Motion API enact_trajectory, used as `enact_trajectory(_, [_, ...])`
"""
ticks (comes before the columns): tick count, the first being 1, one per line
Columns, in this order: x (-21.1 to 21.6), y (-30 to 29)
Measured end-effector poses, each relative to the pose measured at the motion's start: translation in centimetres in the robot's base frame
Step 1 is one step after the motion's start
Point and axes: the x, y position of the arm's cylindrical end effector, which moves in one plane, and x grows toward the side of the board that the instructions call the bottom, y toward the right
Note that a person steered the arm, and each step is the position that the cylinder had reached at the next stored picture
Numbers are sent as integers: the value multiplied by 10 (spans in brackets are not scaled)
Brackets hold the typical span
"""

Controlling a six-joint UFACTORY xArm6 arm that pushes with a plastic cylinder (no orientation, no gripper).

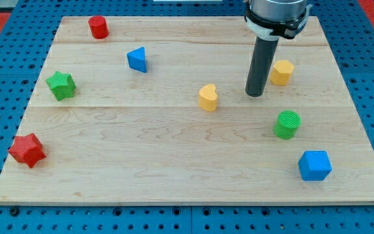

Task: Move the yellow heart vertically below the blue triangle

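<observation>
Eight blocks sat on wooden board point(174, 169); my tip point(256, 95) stood between yellow heart point(208, 98) and yellow hexagon point(282, 72), apart from both. Blue triangle point(137, 60) lay up-left. No pincer fitted; no writing legible.

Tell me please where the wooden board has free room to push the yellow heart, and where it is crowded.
Free: the wide bottom band between the red star block and blue cube, running up to the blue triangle block and yellow heart block. Crowded: the view's right, where my tip stands between the heart and the yellow hexagon block, above the green cylinder.
</observation>
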Motion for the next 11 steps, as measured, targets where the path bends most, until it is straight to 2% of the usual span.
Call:
enact_trajectory(1, [0,0])
enact_trajectory(3, [-28,-2])
enact_trajectory(7, [45,-178])
enact_trajectory(11, [67,-191])
